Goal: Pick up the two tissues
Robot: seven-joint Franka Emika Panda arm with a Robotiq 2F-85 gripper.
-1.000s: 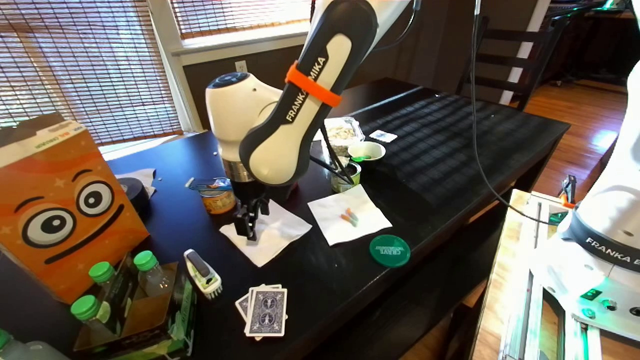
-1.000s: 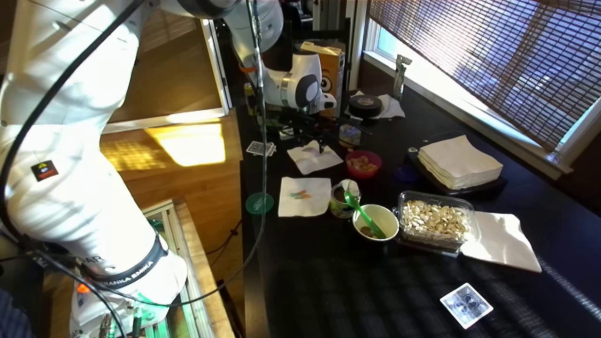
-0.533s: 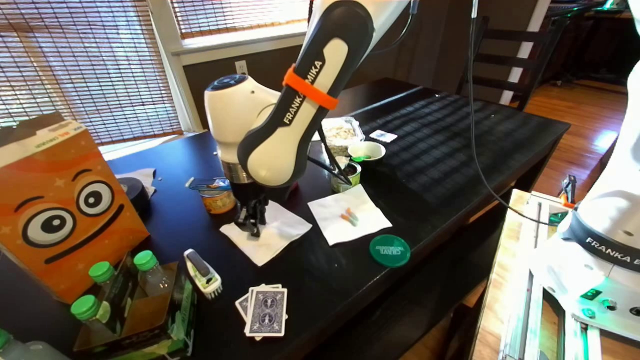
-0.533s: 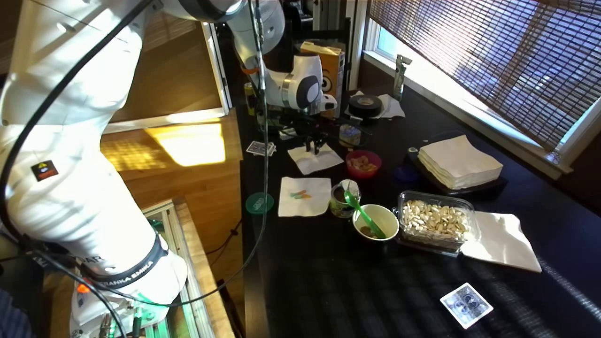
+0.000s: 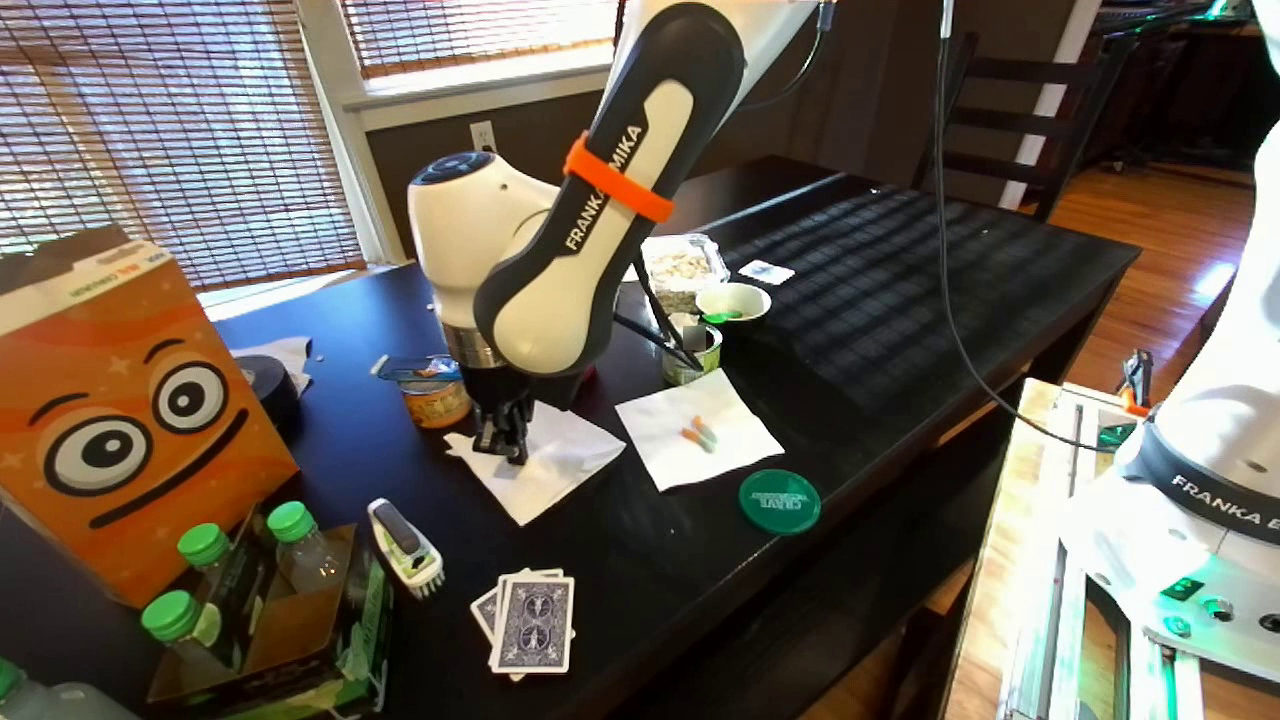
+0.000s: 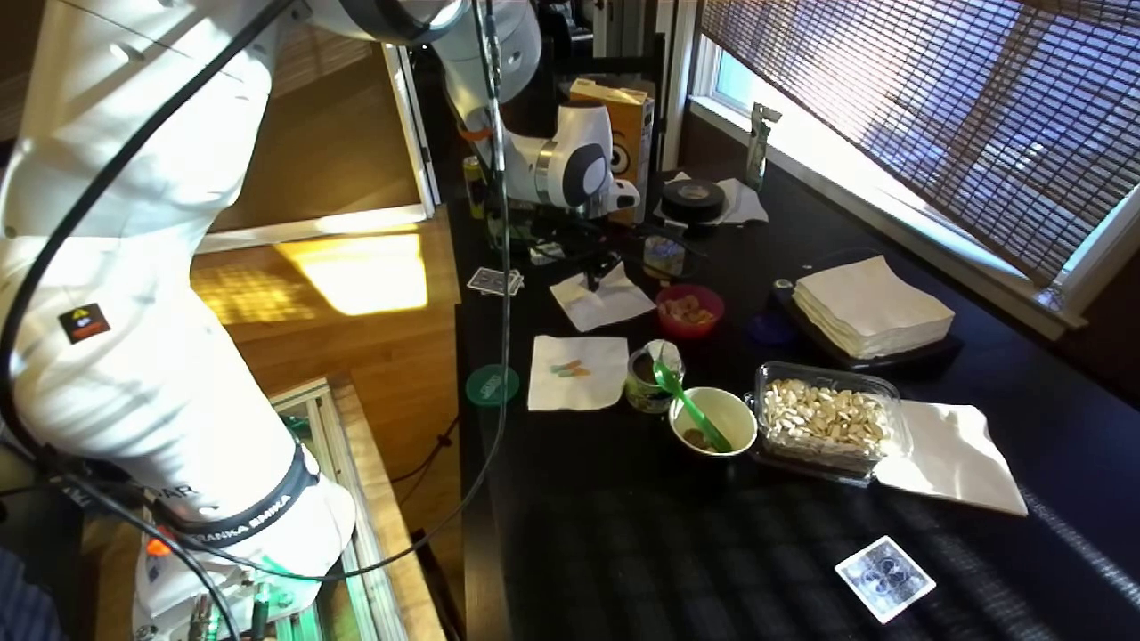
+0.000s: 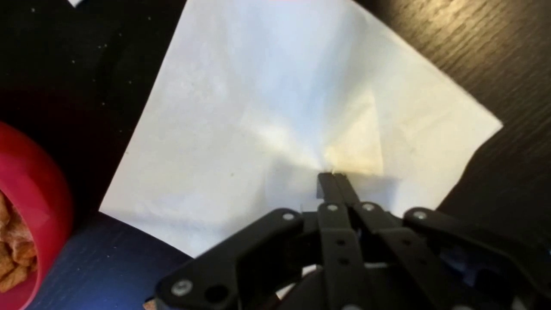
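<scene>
Pointing down, the hand (image 7: 332, 174) pinches one tissue (image 7: 193, 146); arm (image 5: 605, 220) bent above.

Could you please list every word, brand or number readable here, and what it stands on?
"FRANKA … MIKA": white-and-black robot arm; orange strap hides part.
"FRANKA EMIKA": dark-banded white robot base.
"CRAVE": round green lid; smaller line unreadable.
Too small or blurred: print on orange cartoon-face cardboard box, green cardboard bottle carrier, black sticker with yellow triangle.
</scene>
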